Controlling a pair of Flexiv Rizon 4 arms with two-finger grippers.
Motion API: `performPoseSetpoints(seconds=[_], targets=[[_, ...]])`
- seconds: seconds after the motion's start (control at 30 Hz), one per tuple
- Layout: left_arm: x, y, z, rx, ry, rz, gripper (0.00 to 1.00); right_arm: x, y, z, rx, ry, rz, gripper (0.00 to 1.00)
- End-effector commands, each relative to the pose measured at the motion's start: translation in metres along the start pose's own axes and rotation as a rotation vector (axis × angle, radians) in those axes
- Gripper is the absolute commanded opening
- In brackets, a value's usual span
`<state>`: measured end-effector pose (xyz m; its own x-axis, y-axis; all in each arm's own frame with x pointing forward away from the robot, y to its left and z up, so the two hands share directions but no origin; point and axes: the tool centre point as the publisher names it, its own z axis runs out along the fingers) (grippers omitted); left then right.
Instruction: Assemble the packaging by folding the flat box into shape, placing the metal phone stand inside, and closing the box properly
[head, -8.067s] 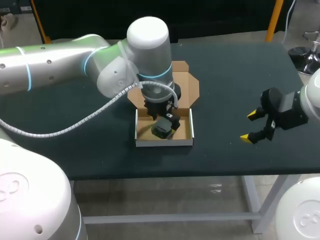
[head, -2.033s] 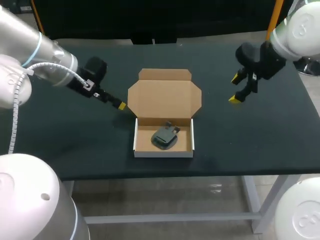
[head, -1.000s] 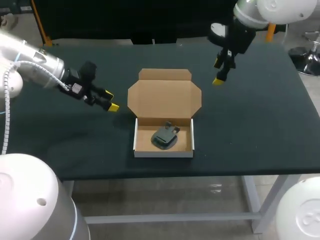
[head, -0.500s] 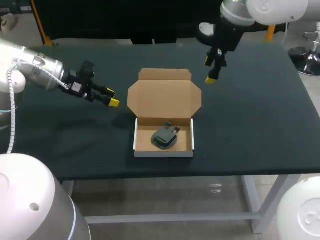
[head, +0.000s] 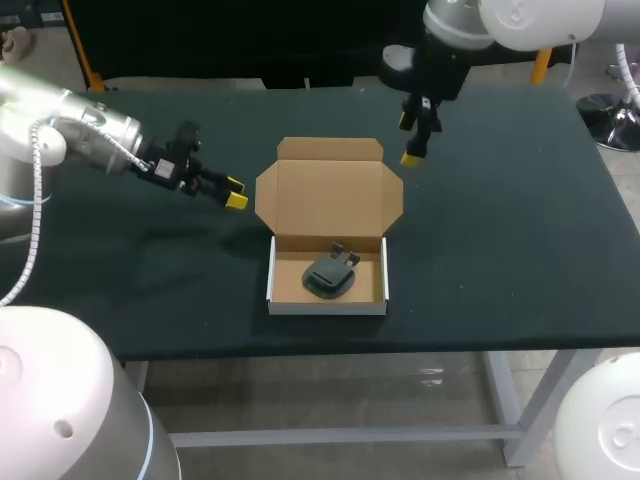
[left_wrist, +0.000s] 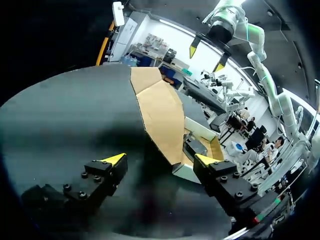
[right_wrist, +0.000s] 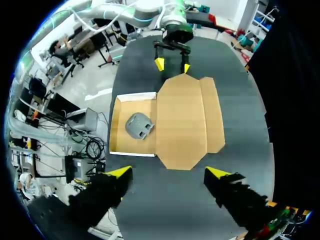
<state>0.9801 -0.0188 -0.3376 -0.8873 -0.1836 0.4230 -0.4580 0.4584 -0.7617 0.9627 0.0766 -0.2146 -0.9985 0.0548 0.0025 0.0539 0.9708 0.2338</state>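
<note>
Seen from above, a dark table (head: 500, 250) holds a cardboard box (head: 325, 308) at its middle, folded into a shallow tray, with its lid (head: 330, 190) lying open and flat on the far side. The metal phone stand (head: 330, 275) lies inside the tray. The left gripper (head: 236, 192) is just beside the lid's left edge, its 2 yellow-tipped fingers spread and holding nothing. The right gripper (head: 410, 139) hangs above the table near the lid's far right corner, fingers apart, also holding nothing. From the left wrist, the left gripper (left_wrist: 160, 159) shows its 2 fingers wide apart over the table (left_wrist: 65, 115), with the near edge of the lid (left_wrist: 160, 107) just ahead of them; the metal phone stand (left_wrist: 196, 146) sits in the tray beyond, and the right gripper (left_wrist: 206, 58) hangs in the air past the lid, fingers spread. From the right wrist, the right gripper (right_wrist: 168, 172) looks down with fingers wide apart and nothing between them; below lie the open lid (right_wrist: 187, 120), the box (right_wrist: 120, 137) with the metal phone stand (right_wrist: 139, 125) inside, and the left gripper (right_wrist: 172, 64) at the lid's far edge.
</note>
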Motion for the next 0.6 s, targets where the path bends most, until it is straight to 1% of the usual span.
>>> performPoseSetpoints(seconds=[0.03, 0.13, 0.23, 0.3, 0.33, 0.53, 0.6], targets=[[-0.009, -0.005, 0.010, -0.007, 0.140, -0.004, 0.85, -0.002, 0.004, 0.000, 0.013, 0.006, 0.000, 1.00], [-0.007, -0.008, 0.018, -0.013, 0.168, -0.002, 0.77, -0.003, 0.006, 0.001, 0.015, 0.006, -0.002, 1.00], [-0.003, -0.011, 0.025, -0.019, 0.183, 0.008, 0.78, -0.004, 0.006, 0.002, 0.017, 0.007, 0.001, 1.00], [0.001, -0.013, 0.030, -0.028, 0.190, 0.016, 0.75, -0.005, 0.006, 0.002, 0.019, 0.009, 0.003, 1.00], [0.002, -0.015, 0.033, -0.034, 0.195, 0.022, 0.73, -0.005, 0.006, 0.002, 0.019, 0.010, 0.004, 1.00], [0.012, -0.019, 0.044, -0.048, 0.217, 0.046, 0.50, -0.006, 0.006, 0.003, 0.020, 0.013, 0.007, 1.00], [0.015, -0.021, 0.047, -0.047, 0.222, 0.055, 0.47, -0.006, 0.005, 0.003, 0.021, 0.013, 0.008, 1.00]])
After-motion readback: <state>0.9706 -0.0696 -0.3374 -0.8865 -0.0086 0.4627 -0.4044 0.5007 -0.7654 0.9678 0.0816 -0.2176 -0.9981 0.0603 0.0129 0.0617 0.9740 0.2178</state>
